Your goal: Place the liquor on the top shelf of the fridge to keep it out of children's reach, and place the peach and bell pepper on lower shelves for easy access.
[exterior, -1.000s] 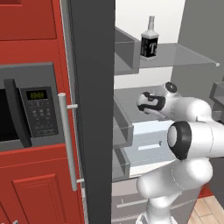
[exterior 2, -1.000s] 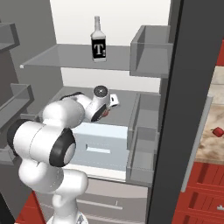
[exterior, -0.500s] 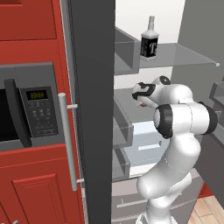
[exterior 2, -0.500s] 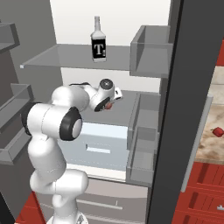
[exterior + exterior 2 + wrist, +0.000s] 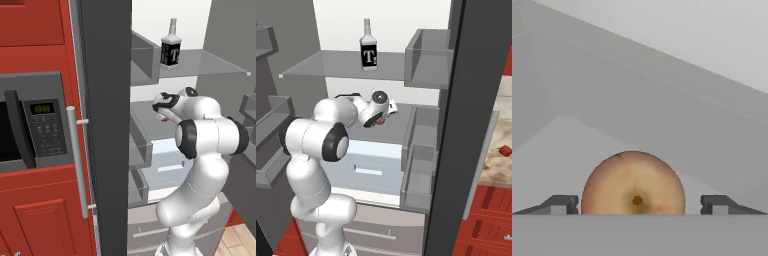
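- fridge (image 5: pixel 107 150) open, dark door edge-on between microwave (image 5: pixel 35 125) and interior; red cabinets on the left
- top shelf (image 5: pixel 331 67) carries liquor (image 5: pixel 368 47), upright near the middle, toward the front edge
- door bins (image 5: pixel 423 60) on the right, nothing visible in them
- pale drawer (image 5: pixel 373 167) below the lower shelf (image 5: pixel 401 125)
- gripper (image 5: pixel 637 205) over that lower shelf, jaws wide, fingertips (image 5: pixel 559 204) clear of peach (image 5: pixel 633 182) sitting between them, not clamped
- small red thing (image 5: pixel 504 150), likely bell pepper, on counter at far right

I see the pale, black-labelled liquor (image 5: pixel 369 50) upright on the fridge's (image 5: pixel 107 125) top shelf (image 5: pixel 331 66), the orange-tan peach (image 5: pixel 633 183) on a lower shelf, and the red pepper (image 5: pixel 504 150) outside.
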Available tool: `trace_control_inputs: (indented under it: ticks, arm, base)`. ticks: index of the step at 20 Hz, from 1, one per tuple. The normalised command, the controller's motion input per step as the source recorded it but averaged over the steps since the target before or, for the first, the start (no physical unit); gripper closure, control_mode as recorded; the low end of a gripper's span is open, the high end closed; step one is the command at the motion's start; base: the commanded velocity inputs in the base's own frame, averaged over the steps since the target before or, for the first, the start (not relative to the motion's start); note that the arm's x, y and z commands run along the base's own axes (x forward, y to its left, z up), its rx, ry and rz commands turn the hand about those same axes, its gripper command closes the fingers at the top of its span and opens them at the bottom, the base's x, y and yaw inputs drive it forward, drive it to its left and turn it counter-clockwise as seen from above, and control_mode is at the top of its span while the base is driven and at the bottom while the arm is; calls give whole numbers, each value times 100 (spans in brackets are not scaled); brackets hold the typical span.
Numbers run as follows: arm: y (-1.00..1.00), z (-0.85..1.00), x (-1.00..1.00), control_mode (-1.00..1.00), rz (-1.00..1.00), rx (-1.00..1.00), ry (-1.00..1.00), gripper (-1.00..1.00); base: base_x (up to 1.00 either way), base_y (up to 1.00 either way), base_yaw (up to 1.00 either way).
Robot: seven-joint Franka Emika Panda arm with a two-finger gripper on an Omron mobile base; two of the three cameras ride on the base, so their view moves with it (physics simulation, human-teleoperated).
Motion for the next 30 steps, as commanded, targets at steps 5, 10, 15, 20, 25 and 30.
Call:
trace_control_inputs:
  ticks: [5,10,15,20,25,30]
  arm:
    - [0,21,-60,-100,0,-7,1,-100]
    - [0,38,-95,-100,0,-8,3,-100]
    - [7,14,-100,-100,-4,-4,1,-100]
    - [11,4,-100,-100,-22,2,-21,-100]
    - [27,22,-100,-100,-36,10,-7,-100]
    - [18,67,-76,-100,-19,14,2,-100]
  base:
    - [0,0,0]
    - [0,0,0]
    - [0,0,0]
    - [0,0,0]
    - [0,0,0]
    - [0,0,0]
